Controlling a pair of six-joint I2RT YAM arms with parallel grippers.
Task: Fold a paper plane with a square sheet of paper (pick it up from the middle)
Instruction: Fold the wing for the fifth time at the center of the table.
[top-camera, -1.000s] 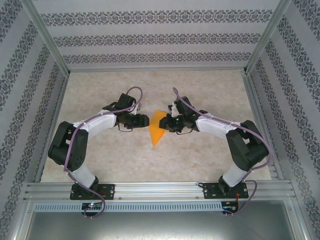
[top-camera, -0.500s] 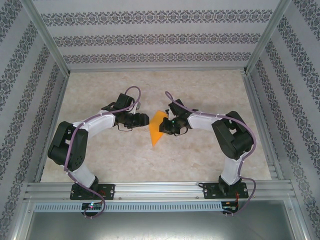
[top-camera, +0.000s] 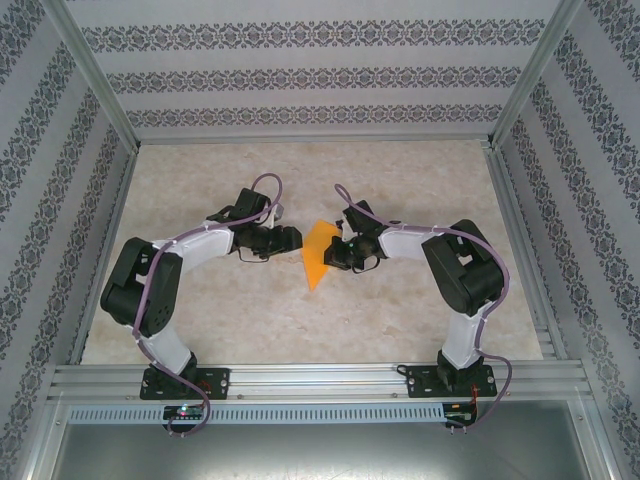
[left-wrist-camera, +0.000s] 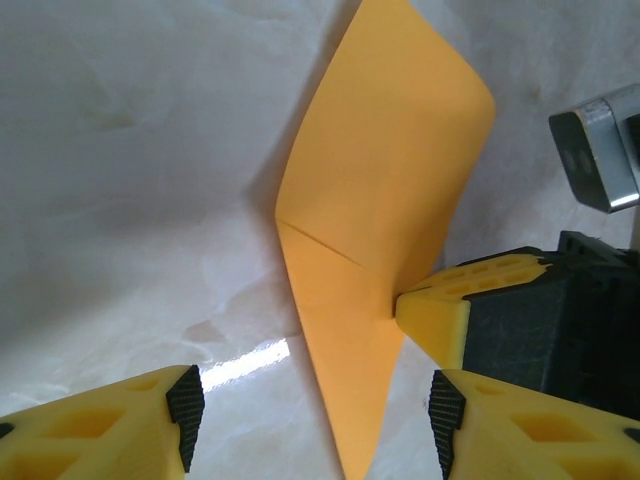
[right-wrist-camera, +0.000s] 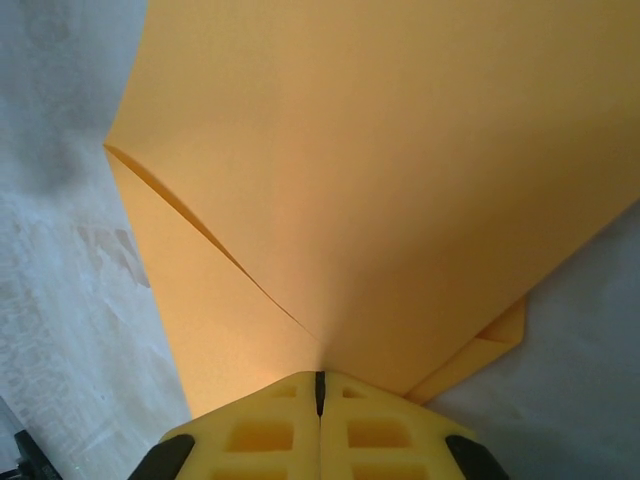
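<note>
Right gripper (right-wrist-camera: 320, 385): its jaws are pressing together on one edge of the orange-yellow paper (right-wrist-camera: 380, 180), gripping it where a crease is running out from the pinch. Left gripper (left-wrist-camera: 315, 405): its jaws are standing apart, released and holding nothing, with the paper's narrow pointed end showing between them. The paper, folded to a pointed shape, is lying between the two grippers near the middle of the pale marbled tabletop (top-camera: 230, 310), its tip pointing toward the arm bases.
</note>
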